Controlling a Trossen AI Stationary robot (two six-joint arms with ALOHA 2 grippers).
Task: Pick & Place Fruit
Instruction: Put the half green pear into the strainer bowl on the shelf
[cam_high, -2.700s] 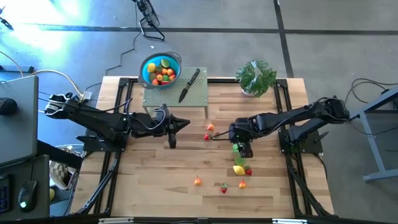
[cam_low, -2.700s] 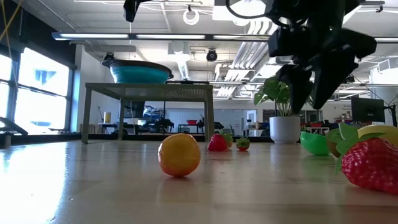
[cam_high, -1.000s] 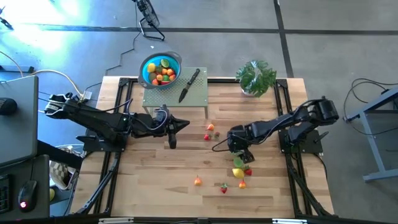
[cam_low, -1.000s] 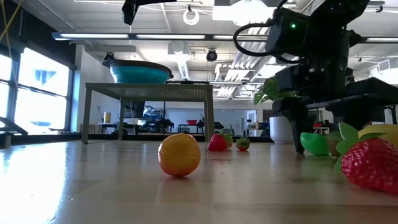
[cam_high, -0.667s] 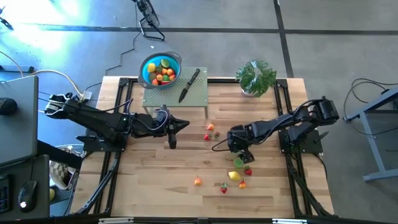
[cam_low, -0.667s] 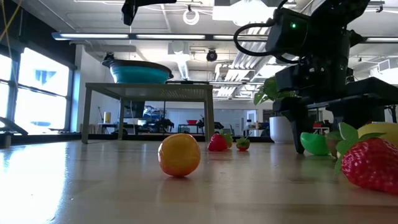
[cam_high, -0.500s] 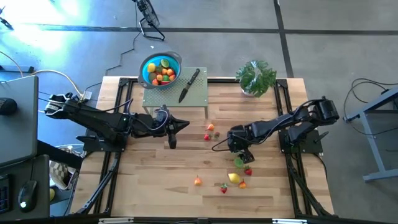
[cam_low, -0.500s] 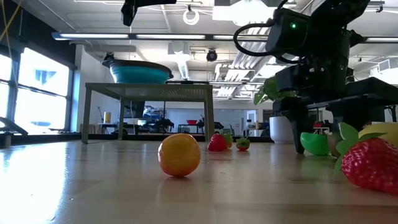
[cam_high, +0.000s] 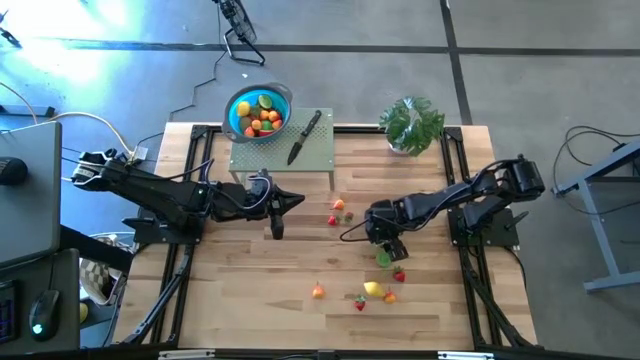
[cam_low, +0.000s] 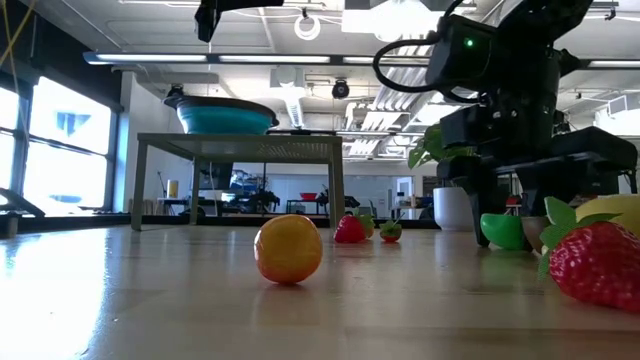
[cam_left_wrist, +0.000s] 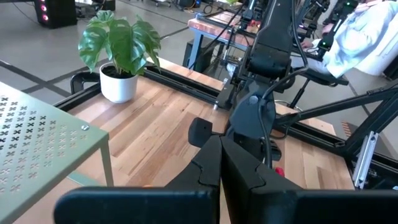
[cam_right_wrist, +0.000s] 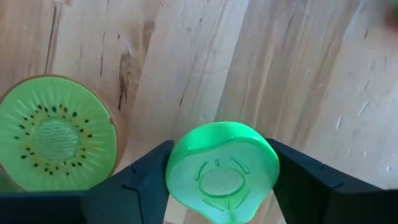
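Left gripper closed, empty, idle beside the mesh stand. Right gripper low at table centre-right, fingers bracketing a green fruit half beside the kiwi slice. Step: grasping. Next: secure hold, lift toward the blue bowl

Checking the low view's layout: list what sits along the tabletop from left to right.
Mesh stand with the blue bowl on it → orange fruit → small red strawberry → white plant pot → green fruit piece → big strawberry.
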